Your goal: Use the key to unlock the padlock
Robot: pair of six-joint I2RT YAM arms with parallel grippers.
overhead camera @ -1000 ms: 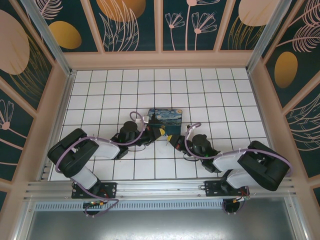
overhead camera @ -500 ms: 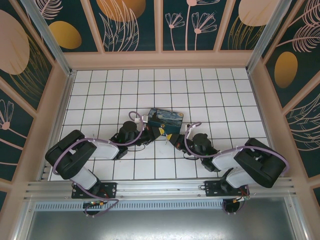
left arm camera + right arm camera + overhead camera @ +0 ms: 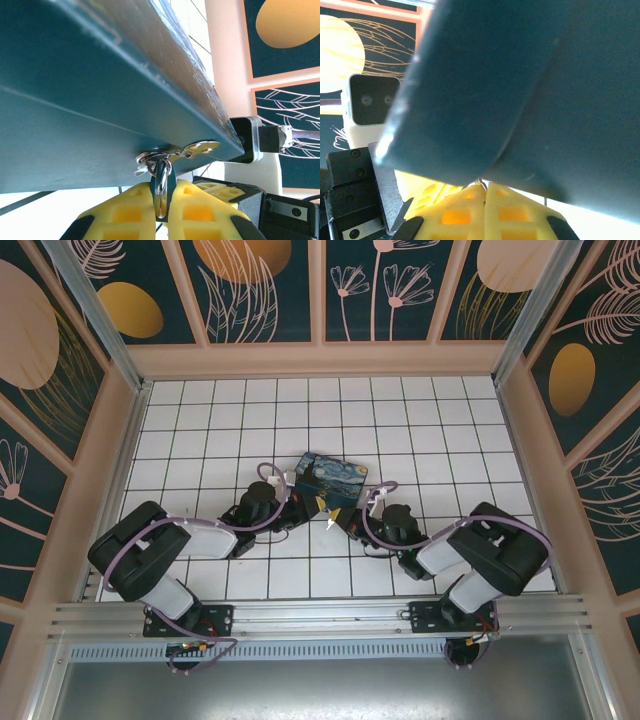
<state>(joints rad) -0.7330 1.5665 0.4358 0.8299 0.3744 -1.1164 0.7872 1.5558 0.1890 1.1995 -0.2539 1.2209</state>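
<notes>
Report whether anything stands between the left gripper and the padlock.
Nothing visible does. In the left wrist view the left gripper has its jaws shut on the padlock itself. The padlock hangs from the metal hasp at the edge of the blue box.

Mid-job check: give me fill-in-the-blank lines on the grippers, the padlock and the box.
The left gripper is ___ on the padlock. The padlock hangs from the ___ box. The right gripper has ___ fingers.
Missing: shut; blue; yellow.
</notes>
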